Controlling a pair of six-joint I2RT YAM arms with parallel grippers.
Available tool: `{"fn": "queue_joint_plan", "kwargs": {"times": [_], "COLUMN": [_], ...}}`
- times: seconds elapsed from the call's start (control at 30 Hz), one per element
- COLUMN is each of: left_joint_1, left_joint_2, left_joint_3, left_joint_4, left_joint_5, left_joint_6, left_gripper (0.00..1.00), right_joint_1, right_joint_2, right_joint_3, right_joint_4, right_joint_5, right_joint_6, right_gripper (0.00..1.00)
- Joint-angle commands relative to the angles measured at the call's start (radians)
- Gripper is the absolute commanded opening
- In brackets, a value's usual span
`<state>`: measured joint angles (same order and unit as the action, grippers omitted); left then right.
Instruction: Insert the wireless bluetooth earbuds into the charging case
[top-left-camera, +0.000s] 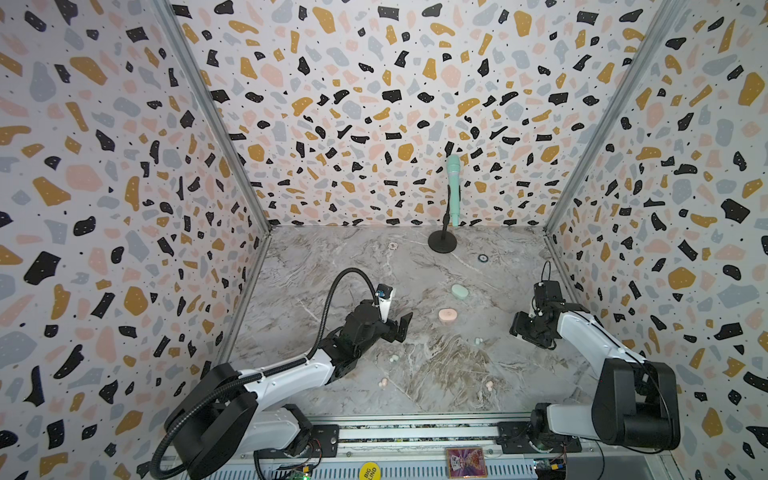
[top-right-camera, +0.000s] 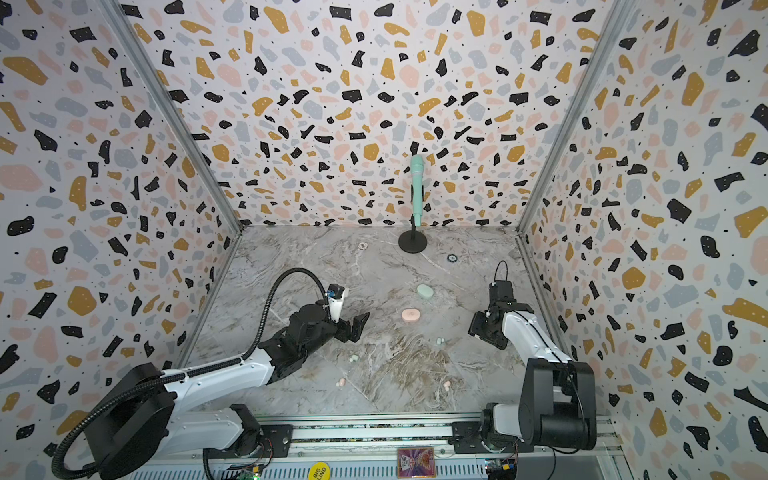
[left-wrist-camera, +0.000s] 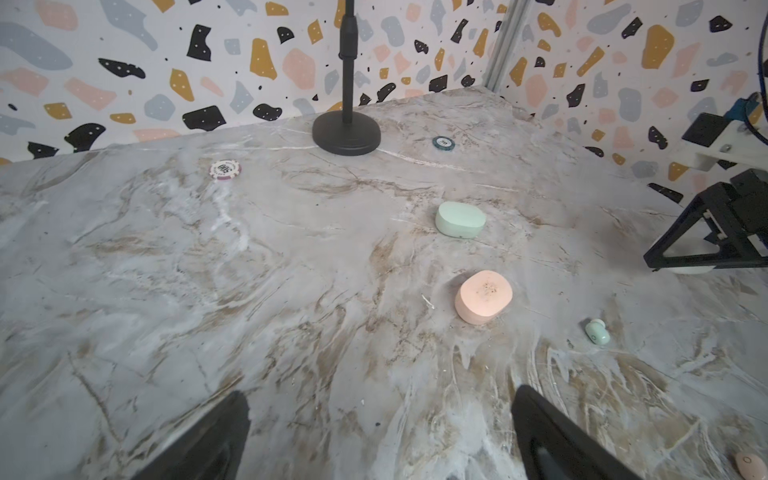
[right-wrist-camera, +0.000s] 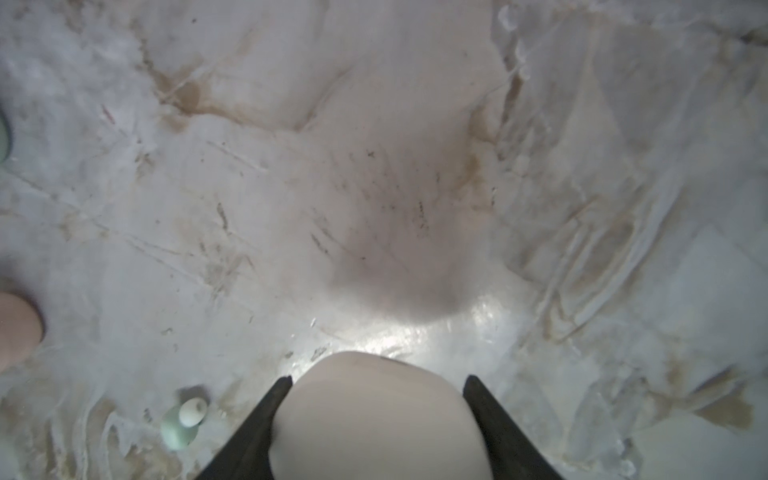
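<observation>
My left gripper (top-left-camera: 400, 328) hovers open over bare marble left of the pink charging case (top-left-camera: 447, 315); its fingers (left-wrist-camera: 548, 436) stand wide apart with nothing between them. A mint charging case (top-left-camera: 459, 291) lies shut just behind the pink one. My right gripper (right-wrist-camera: 378, 382) is shut on a white charging case (right-wrist-camera: 378, 419) near the right wall. Wireless bluetooth earbuds lie loose on the table: a mint one (top-left-camera: 478, 341), another mint one (top-left-camera: 392, 358), a pink one (top-left-camera: 383, 382) and another pink one (top-left-camera: 489, 385).
A mint microphone on a black round-based stand (top-left-camera: 442, 241) rises at the back. Two poker chips (top-left-camera: 392, 246) (top-left-camera: 482, 258) lie near it. Patterned walls close in on three sides, and a metal rail (top-left-camera: 415, 432) runs along the front.
</observation>
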<state>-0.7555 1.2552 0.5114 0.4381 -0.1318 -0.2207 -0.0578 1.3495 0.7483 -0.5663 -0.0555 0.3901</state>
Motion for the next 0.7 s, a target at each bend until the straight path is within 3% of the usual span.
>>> {"fn": "queue_joint_plan", "kwargs": {"times": [0.0, 0.3, 0.47, 0.67], "left_joint_1": [0.006, 0.015, 0.024, 0.036], "left_joint_2": [-0.007, 0.032, 0.043, 0.038], "left_joint_3": [-0.011, 0.001, 0.015, 0.009], "left_joint_4": [0.015, 0.014, -0.008, -0.011], "left_joint_5": [-0.037, -0.029, -0.038, -0.037], "left_joint_6": [-0.032, -0.056, -0.072, -0.095], "left_gripper": [1.0, 1.0, 1.0, 1.0], "right_joint_1": [-0.014, -0.014, -0.004, 0.035], "right_joint_2": [0.043, 0.116, 0.148, 0.063], "right_joint_3": [0.002, -0.008, 0.017, 0.088], "right_joint_4": [0.046, 0.049, 0.018, -0.073], "right_joint_5": [0.054, 0.087, 0.081, 0.093], "right_joint_6": [-0.026, -0.007, -0.008, -0.007], "right_gripper": [0.44, 0.49, 0.62, 0.77]}}
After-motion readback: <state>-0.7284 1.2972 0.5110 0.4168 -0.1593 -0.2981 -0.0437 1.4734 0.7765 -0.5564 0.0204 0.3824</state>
